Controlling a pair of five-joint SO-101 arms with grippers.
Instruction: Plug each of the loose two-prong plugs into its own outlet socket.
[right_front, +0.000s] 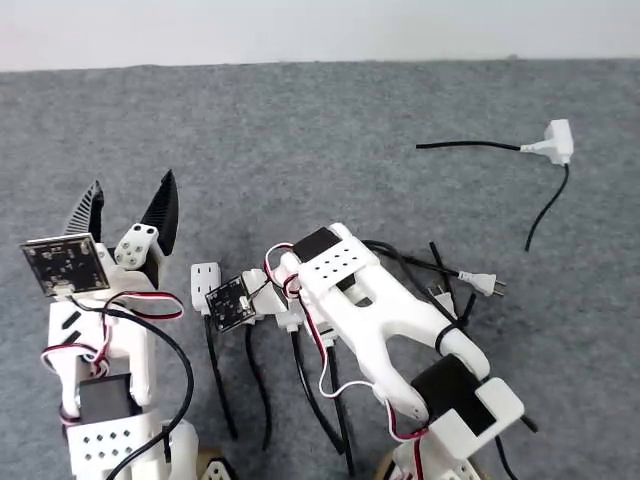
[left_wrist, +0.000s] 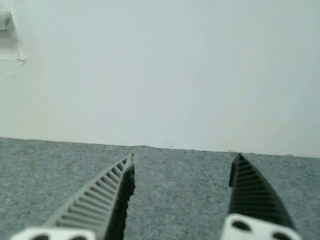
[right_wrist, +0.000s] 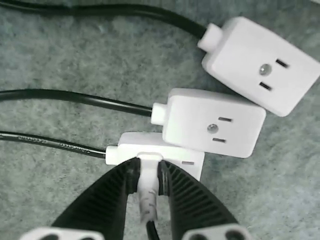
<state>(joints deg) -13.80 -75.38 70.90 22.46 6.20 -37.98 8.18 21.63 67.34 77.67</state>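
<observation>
Right gripper clamps narrowly on a white two-prong plug touching the nearest of three white box-shaped plastic outlet sockets. Beside the sockets, left gripper gapes wide over open grey carpet. A second white plug lies well apart from them. Print on the black cord is unreadable.

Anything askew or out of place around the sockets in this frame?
Yes. The middle socket appears to lie askew over the neighbouring socket, covering part of its face, just where the right gripper holds a white plug by it.
</observation>
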